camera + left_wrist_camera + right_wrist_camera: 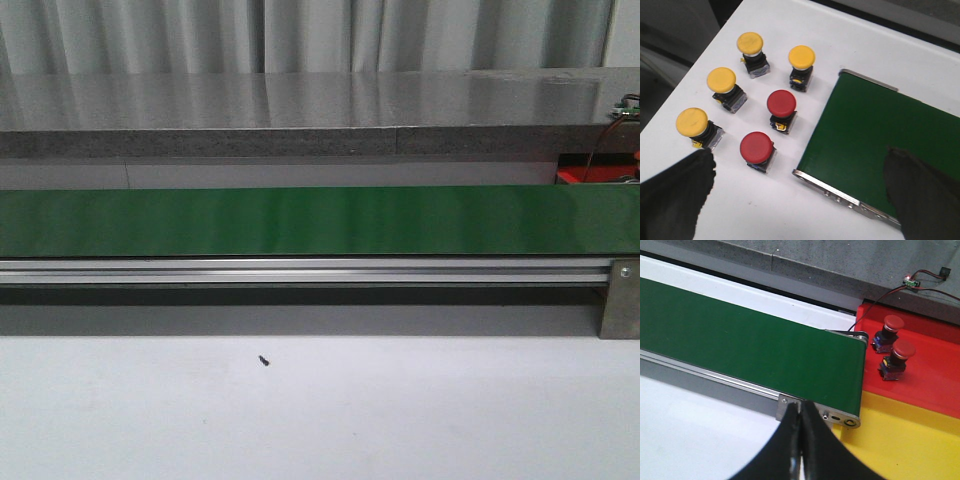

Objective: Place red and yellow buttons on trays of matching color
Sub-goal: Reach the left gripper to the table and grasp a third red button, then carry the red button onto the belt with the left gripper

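My left tool (800,200) is released above six round-capped push buttons on the white table (740,215); my right tool (800,440) is clenched, grasping nothing, near the green conveyor belt (740,340).

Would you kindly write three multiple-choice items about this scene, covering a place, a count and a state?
1. Where do the two red buttons in the right wrist view stand?
A. on the red tray
B. on the yellow tray
C. on the green belt

2. How many yellow buttons wait on the white table in the left wrist view?
A. two
B. four
C. six

3. How is the right gripper?
A. wide open
B. shut on a button
C. shut, holding nothing

Key: 1 A, both stand on red; 2 B, four yellow caps beside two red; 3 C, its fingers meet with nothing between.
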